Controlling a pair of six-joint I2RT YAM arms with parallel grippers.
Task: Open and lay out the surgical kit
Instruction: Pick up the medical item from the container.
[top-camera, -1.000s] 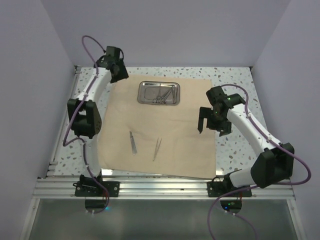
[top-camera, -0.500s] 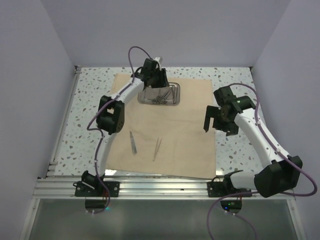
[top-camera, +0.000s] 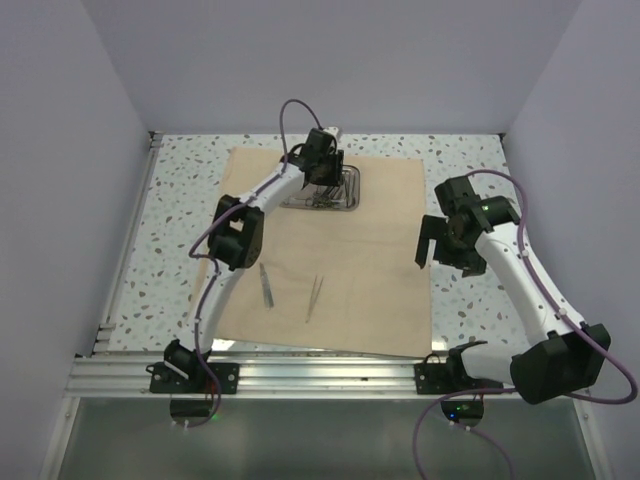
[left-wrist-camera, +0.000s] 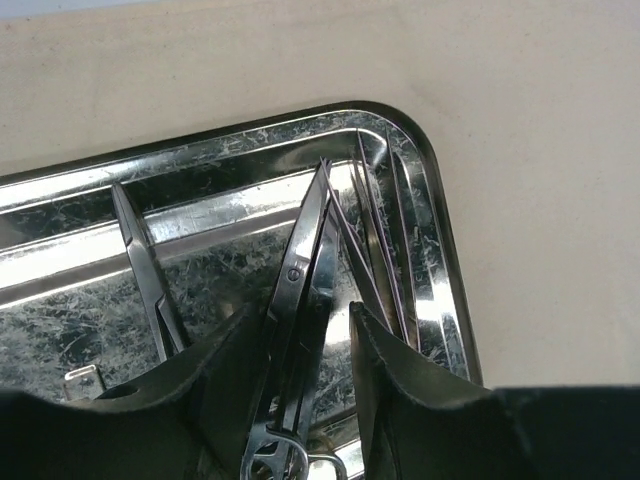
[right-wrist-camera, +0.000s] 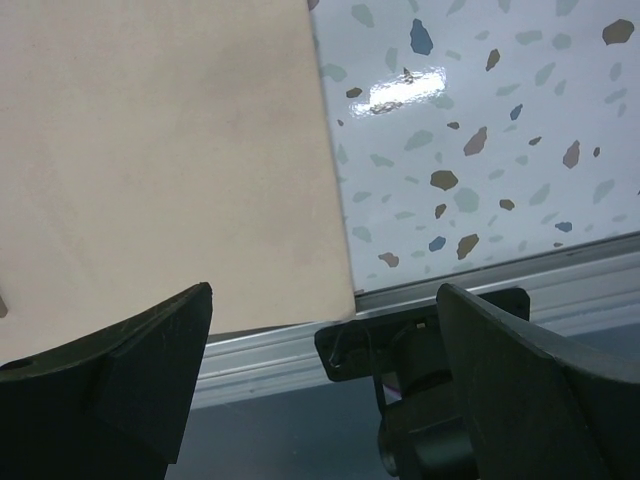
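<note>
Left wrist: left hand (left-wrist-camera: 302, 315) apart astride scissors (left-wrist-camera: 308, 240) in tray (left-wrist-camera: 441, 262), contact unclear; right hand (right-wrist-camera: 325, 300) wide apart.

A tan cloth wrap (top-camera: 350, 280) lies spread flat on the speckled tabletop (top-camera: 180, 180). Near its far edge sits a steel tray (top-camera: 351, 192) holding thin instruments (top-camera: 320, 200); the left pincer (top-camera: 322, 175) is down over the tray, its jaws hard to read from here. Nearer, 2 pieces lie apart on the cloth: a slim silver instrument (top-camera: 266, 285) and tweezers (top-camera: 314, 298). The right pincer (top-camera: 428, 245) hangs with jaws spread at the cloth's right edge.
</note>
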